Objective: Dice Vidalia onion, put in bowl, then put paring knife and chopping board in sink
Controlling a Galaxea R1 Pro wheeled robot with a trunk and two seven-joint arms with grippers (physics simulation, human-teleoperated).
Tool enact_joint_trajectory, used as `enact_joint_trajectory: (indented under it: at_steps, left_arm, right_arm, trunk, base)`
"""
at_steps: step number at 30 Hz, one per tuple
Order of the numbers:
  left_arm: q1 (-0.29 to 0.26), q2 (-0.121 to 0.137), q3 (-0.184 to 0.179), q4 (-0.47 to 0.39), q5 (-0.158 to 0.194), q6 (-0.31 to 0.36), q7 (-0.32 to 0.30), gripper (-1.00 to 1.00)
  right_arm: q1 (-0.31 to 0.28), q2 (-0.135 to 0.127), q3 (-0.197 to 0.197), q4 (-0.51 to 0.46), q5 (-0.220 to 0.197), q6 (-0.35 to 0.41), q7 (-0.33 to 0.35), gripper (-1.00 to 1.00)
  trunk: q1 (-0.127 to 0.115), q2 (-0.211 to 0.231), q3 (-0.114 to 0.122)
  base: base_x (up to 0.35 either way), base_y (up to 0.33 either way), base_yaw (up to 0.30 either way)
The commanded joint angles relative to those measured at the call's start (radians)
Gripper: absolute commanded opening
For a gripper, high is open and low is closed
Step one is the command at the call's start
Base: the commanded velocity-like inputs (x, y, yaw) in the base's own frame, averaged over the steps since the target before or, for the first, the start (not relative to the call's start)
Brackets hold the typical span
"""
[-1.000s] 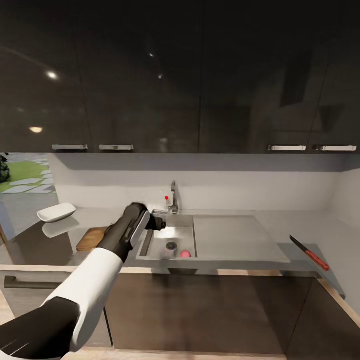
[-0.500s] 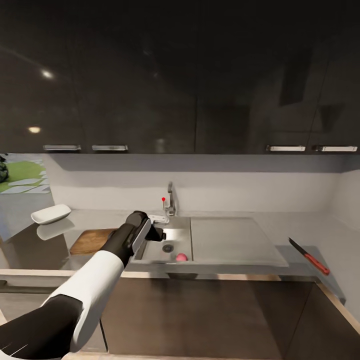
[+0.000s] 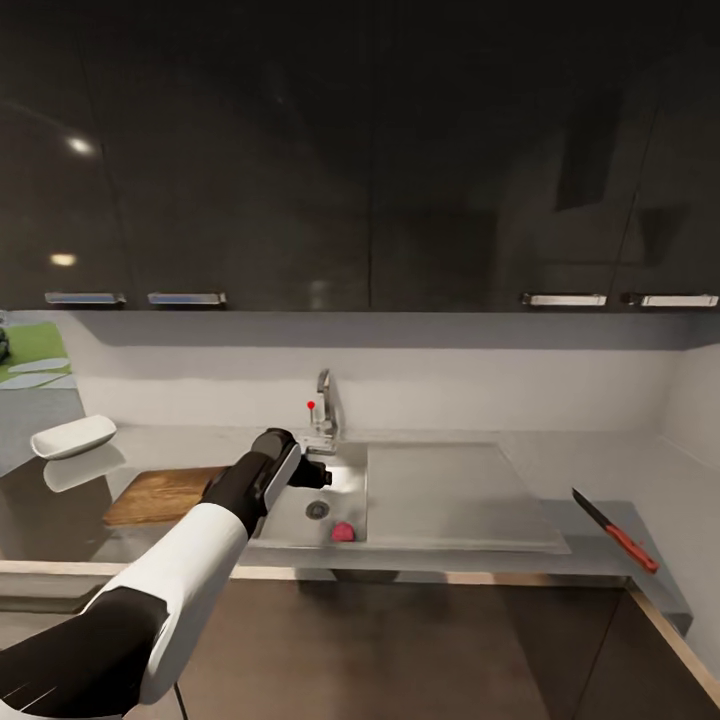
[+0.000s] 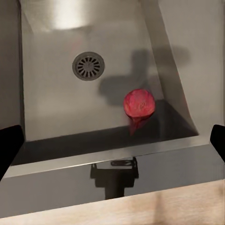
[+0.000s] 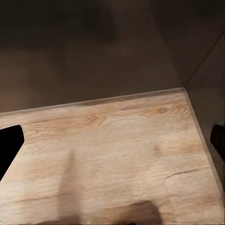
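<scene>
bowl (image 3: 72,437): white, far left on the countertop (image 3: 600,470), well apart from everything else
chopping board (image 3: 165,495): brown wood, flat on the counter just left of the sink, its right end hidden behind the left arm
left arm: reaches forward and up from the lower left corner — white forearm, black wrist, angled toward the basin
left gripper (image 3: 312,474): hangs above the basin's left part, pointed down into it; in the left wrist view the two dark fingertips (image 4: 9,147) sit at opposite edges, spread wide, nothing between them — jaws released
sink (image 3: 350,470): steel basin with round drain (image 4: 88,65), flat drainboard wing to its right
tap (image 3: 323,405): chrome, red knob, at the back edge of the basin
onion (image 4: 139,103): pinkish-red lump on the basin floor, near the front wall and toward the drainboard side, apart from the drain; not touched by the gripper
knife (image 3: 612,529): dark blade, red handle, lying on the counter far right, well apart from the sink
right gripper (image 5: 112,145): looks down at pale wood floor (image 5: 108,154) beside a dark cabinet front; fingertips at the frame edges, wide apart, empty
</scene>
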Motion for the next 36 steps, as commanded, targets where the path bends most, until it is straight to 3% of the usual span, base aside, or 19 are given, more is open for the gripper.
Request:
enact_joint_trajectory:
  at_steps: [1,11,16,21,36]
  left_arm:
    - [0.0,0.001,-0.003,-0.001,0.011,0.003,0.009,1.0]
    - [0.0,0.0,-0.003,0.011,0.015,0.009,0.011,1.0]
    - [0.0,-0.002,-0.004,0.037,0.015,0.021,0.016,1.0]
    - [0.0,-0.001,-0.004,0.043,0.015,0.075,0.017,1.0]
    - [0.0,-0.005,-0.005,0.046,0.015,0.09,0.015,1.0]
  right_arm:
    - [0.0,0.0,-0.002,0.0,0.011,0.01,-0.01,1.0]
    - [0.001,-0.002,-0.003,0.0,0.011,0.148,-0.009,1.0]
    - [0.001,-0.002,-0.003,0.0,0.011,0.162,-0.008,1.0]
    - [0.001,-0.002,-0.003,0.0,0.011,0.164,-0.009,1.0]
    - [0.001,-0.002,-0.003,-0.001,0.011,0.166,-0.012,1.0]
  trunk:
    - [0.0,-0.001,0.0]
    - [0.0,-0.001,0.0]
    - [0.0,-0.001,0.0]
    - [0.0,-0.001,0.0]
    - [0.0,-0.001,0.0]
  base:
    - [0.02,-0.018,0.0]
    - [0.004,-0.004,0.0]
    - [0.0,0.0,0.0]
    - [0.0,0.0,0.0]
    - [0.0,0.0,0.0]
